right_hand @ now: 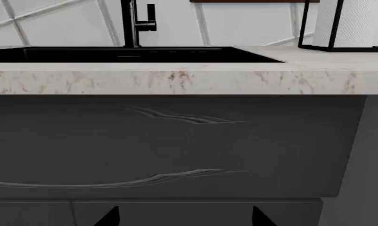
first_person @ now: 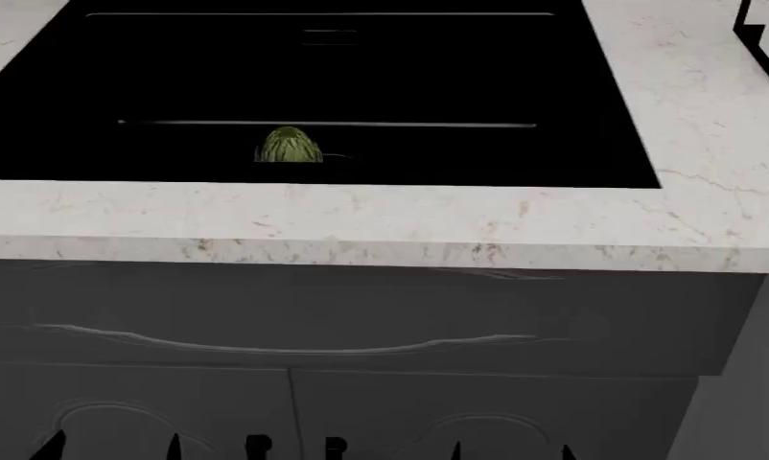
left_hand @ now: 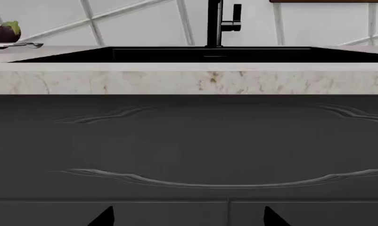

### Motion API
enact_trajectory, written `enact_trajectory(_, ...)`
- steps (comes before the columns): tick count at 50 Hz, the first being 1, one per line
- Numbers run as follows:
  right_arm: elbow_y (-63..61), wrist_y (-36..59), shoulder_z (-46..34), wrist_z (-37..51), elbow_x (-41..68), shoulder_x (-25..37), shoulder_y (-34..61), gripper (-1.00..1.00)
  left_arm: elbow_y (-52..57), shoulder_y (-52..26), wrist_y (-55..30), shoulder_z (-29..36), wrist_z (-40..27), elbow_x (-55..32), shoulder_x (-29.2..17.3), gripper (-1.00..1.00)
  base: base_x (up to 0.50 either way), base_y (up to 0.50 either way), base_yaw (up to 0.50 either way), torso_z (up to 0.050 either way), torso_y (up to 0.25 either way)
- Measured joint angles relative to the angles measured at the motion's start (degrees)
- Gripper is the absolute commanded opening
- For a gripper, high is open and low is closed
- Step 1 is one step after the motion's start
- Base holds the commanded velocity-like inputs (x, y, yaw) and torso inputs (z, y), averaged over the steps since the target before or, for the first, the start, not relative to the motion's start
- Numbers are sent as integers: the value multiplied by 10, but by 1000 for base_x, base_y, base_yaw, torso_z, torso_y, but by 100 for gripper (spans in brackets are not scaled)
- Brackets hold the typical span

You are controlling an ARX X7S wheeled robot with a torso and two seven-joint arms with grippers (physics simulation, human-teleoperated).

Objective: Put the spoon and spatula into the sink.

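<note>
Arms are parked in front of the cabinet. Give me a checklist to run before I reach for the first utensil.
1. Left gripper jaws apart, nothing between them: ok.
2. Right gripper jaws apart, nothing between them: ok.
3. Arm height: both wrist cameras look level at the counter edge and the cabinet front, so the grippers sit below the top: not ok.
4. Spoon located: a silver utensil lies by the eggplant to the left of the sink; which utensil it is: cannot tell.
5. Spatula located: in no view: not ok.
6. Sink free to receive: only a green object inside: ok.
</note>
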Motion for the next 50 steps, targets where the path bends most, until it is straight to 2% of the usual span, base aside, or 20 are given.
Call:
enact_trajectory(26,6,-5,-38,32,26,28,0,100,-3,1,2,28,-32,-35,-30,100,0,0,0,0,0)
enact_trajectory(38,-23,3,-50,47,36,40,-6,100,33,4,-15,41,-51,-35,-43,100,0,0,0,0,0)
enact_trajectory(50,-123,62,-63,55,49,57,-1,100,121,-10,-94,56,-70,-28,-58,100,0,0,0,0,0)
